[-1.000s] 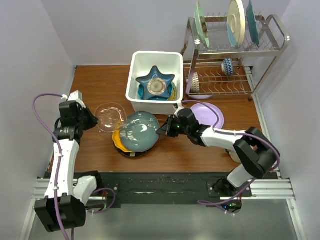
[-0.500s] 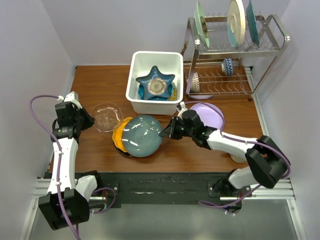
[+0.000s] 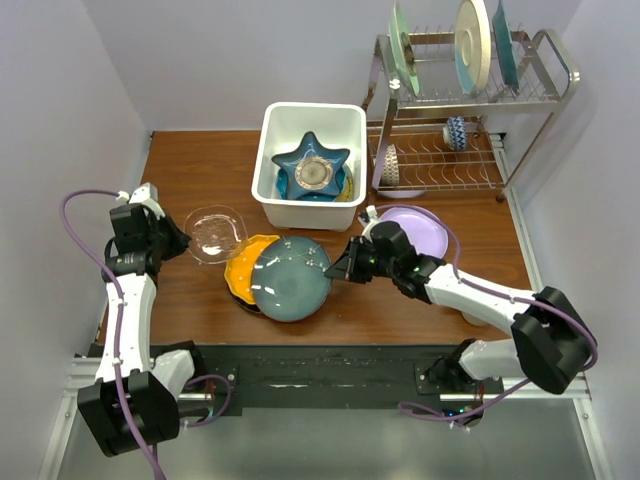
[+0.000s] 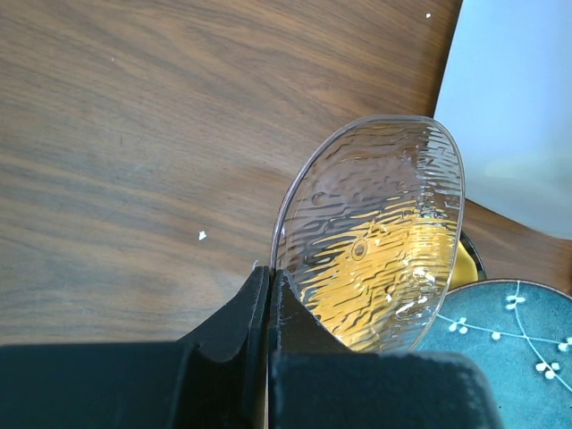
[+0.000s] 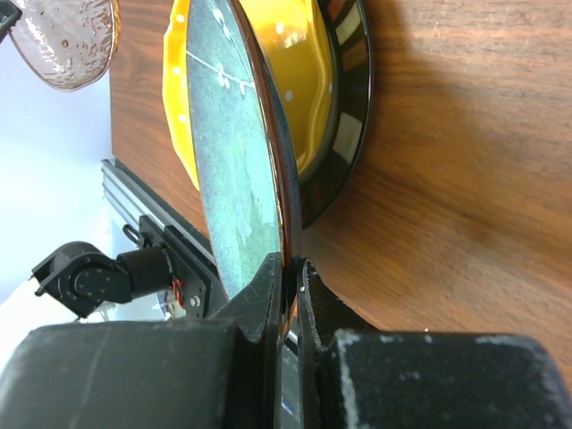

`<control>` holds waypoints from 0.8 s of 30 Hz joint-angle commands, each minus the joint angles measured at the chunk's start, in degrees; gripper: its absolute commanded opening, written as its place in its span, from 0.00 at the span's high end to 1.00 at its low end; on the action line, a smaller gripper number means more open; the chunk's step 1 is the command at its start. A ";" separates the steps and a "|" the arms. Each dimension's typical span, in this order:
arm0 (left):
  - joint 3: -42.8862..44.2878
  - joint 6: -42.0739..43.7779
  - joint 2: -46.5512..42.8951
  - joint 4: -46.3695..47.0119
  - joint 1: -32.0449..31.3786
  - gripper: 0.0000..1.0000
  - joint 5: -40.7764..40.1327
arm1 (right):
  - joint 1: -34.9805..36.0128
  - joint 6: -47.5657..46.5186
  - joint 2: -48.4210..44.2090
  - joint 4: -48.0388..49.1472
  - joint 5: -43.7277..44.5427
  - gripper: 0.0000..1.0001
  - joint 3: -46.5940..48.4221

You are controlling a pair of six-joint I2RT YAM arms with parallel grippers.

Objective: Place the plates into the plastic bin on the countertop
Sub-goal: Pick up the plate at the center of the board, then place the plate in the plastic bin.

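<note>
My right gripper is shut on the right rim of a dark teal plate, held tilted on edge over an orange dotted plate that lies on a black-rimmed plate. In the right wrist view the teal plate stands edge-on between my right gripper's jaws. My left gripper is shut on the rim of a clear glass plate, left of the stack; the left wrist view shows that glass plate pinched in the left gripper. The white plastic bin holds a blue star-shaped plate. A lilac plate lies on the countertop.
A metal wire dish rack stands at the back right with three large plates upright on top and small dishes below. Walls close in the left and right sides. A black rail runs along the near edge.
The right gripper has drawn the teal plate toward the near edge, uncovering more of the orange plate. The left gripper has pulled the glass plate slightly left, away from the stack.
</note>
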 commanded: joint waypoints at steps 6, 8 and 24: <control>-0.46 1.14 -0.40 2.83 0.67 1.00 1.80 | 0.36 3.31 -5.66 8.18 -4.52 1.00 1.93; -0.46 1.14 -0.31 2.92 0.67 1.00 1.80 | 0.36 3.49 -6.09 8.10 -4.96 1.00 2.28; -0.37 1.23 0.13 2.92 0.93 1.00 1.36 | 0.19 4.89 -5.66 9.68 -8.48 1.00 7.64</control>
